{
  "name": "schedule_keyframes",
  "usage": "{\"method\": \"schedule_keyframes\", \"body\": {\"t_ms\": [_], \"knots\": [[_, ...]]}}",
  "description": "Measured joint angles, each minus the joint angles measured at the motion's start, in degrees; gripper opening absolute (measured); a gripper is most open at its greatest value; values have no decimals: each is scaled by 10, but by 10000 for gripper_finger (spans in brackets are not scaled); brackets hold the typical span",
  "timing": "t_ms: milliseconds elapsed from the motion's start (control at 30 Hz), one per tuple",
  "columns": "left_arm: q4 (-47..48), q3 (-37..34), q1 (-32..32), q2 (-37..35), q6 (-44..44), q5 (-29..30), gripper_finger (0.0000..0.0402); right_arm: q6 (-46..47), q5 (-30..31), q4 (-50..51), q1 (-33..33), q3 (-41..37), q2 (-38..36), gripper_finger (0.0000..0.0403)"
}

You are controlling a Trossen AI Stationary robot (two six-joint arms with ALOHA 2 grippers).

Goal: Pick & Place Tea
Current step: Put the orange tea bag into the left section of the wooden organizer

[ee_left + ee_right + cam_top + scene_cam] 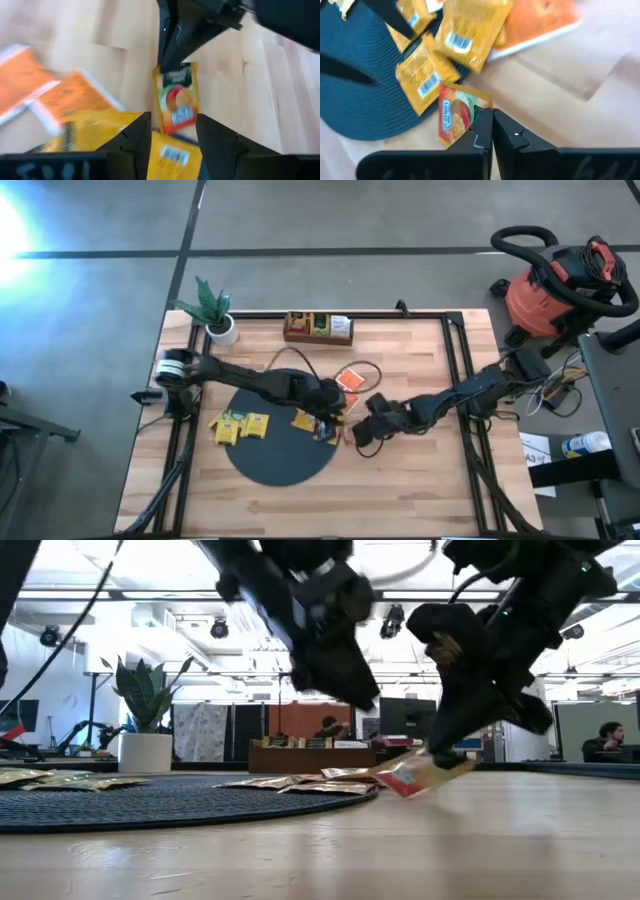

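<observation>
Right gripper [487,127] down at the worktop's [420,470] middle, just right of the black round mat [270,455], fingers [515,137] clamped on the corner of an orange-red packet [454,117]. Packet tilted, one edge lifted, lower end on or just over the wood — cannot tell which; seen level in the low view [415,778] just beyond the mat's rim. Left gripper [172,137] hovering right beside it, over the mat's right edge, fingers [137,142] spread apart, nothing between them but the view of that same packet [177,97] and yellow ones below. Yellow packets [470,30] overlapping at the mat's right rim, more yellow and green packets [240,425] lying flat on the mat's left part. Two orange-red packets [350,380] on bare wood just beyond the grippers, off the mat. Brown wooden tray [318,328] at the far edge, packets standing in its compartments. Potted plant [215,315] at the far left corner. Red shop vacuum [555,290] on the floor, off to the right. People seated at desks far back in the room.
</observation>
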State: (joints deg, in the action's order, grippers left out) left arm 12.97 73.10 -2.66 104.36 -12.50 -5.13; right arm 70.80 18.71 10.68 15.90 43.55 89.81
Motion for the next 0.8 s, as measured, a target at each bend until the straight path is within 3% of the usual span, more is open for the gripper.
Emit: {"method": "schedule_keyframes", "body": {"t_ms": [233,433,533,800], "knots": [[103,-54,9,-156,-38,134,149,-178,-5,21,-81,8,-84,8],[110,-156,9,-323,-130,255,149,-343,-56,47,-190,72,-107,8],[107,-217,14,-391,-175,288,149,-412,-82,74,-234,126,-82,8],[101,-336,24,-516,-265,291,149,-528,-184,171,-280,304,51,8]]}}
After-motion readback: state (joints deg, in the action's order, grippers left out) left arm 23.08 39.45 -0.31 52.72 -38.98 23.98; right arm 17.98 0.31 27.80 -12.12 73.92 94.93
